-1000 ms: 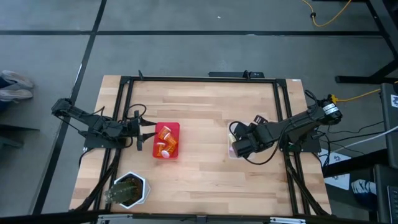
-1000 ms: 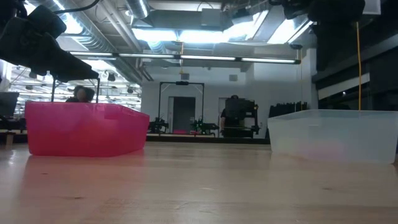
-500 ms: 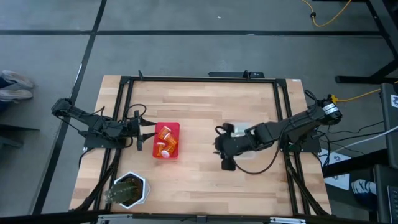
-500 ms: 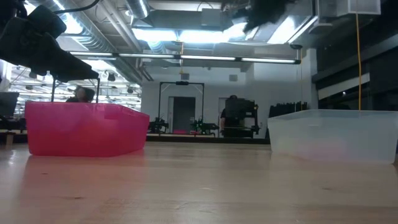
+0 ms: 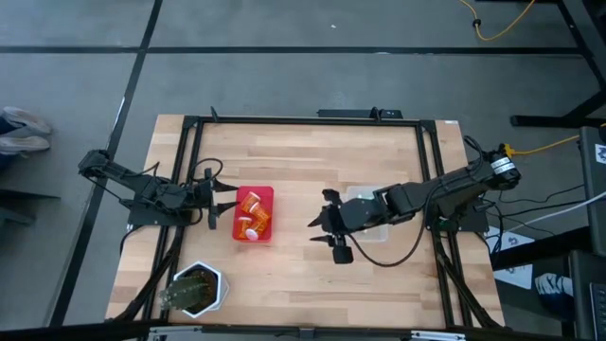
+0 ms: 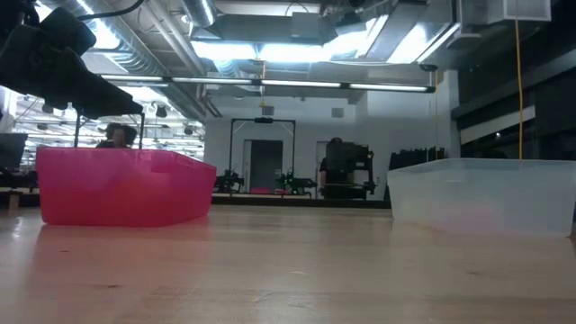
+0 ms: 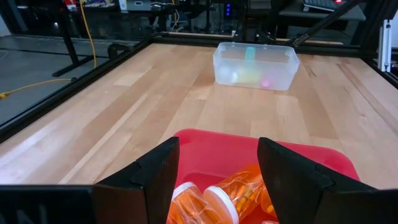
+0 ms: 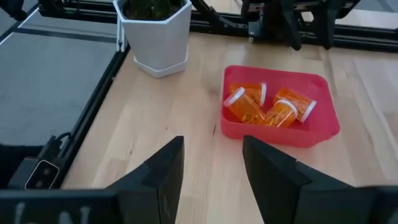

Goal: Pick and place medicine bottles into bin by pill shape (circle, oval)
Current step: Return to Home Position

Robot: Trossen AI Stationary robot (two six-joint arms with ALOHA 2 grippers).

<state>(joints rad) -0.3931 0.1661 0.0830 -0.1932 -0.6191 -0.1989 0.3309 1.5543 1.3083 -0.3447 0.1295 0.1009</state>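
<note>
The right claw (image 5: 324, 228) hangs over bare table (image 5: 303, 152) near the middle, between the 2 bins, with its 2 fingers (image 8: 163, 171) spread apart and nothing between them. Its arm reaches in from 3 o'clock, crossing above the clear bin (image 7: 283, 67).

That clear bin sits at 3 o'clock from the table's centre. Through its wall the left wrist view shows pastel vials (image 7: 250, 55) in teal, yellow-green and pink; their count cannot be told.

The red bin (image 5: 266, 195) sits at 9 o'clock from the centre, well apart from the clear bin. At least 3 orange bottles (image 8: 246, 103) with white caps lie on their sides in it, touching one another.

The left claw (image 5: 225, 203) waits at the red bin's 9 o'clock edge, just above the rim. Its fingers (image 7: 155, 175) are also spread wide and empty, framing the near end of the red bin and 2 of the orange bottles below.

A white hexagonal pot (image 5: 199, 289) with dark contents stands near the table's 7 o'clock corner, apart from both bins.
</note>
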